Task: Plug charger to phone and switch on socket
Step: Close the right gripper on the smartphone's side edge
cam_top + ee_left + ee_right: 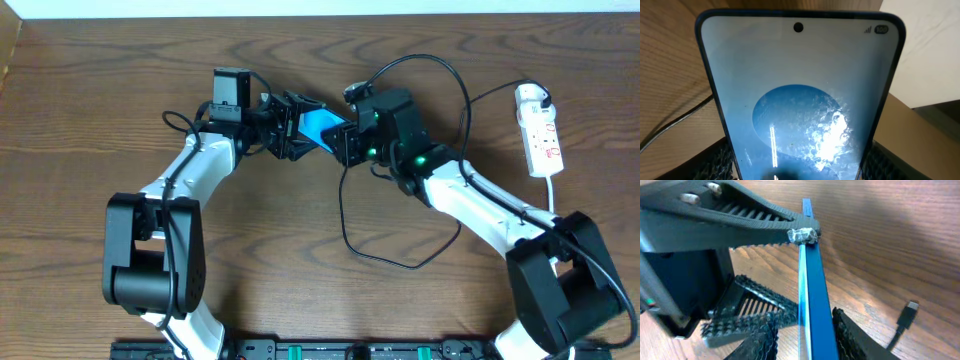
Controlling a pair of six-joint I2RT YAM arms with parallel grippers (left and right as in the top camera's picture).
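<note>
Clamping the slim glossy blue phone [322,124], left claw [298,128], ribbed right claw [348,143] flanking it, hold unclear

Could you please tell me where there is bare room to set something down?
Bare wood: far left beyond the left arm; front centre between that arm and the thin black cable. Crowded: the blue-screened smartphone mid-table, the narrow white power strip right.

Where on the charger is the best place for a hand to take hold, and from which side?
I would take the small stiff connector tip, just behind its end, not the limp cable that trails from it. It lies flat on the table with open wood all round, so come straight down from above, fingers across its narrow sides.
</note>
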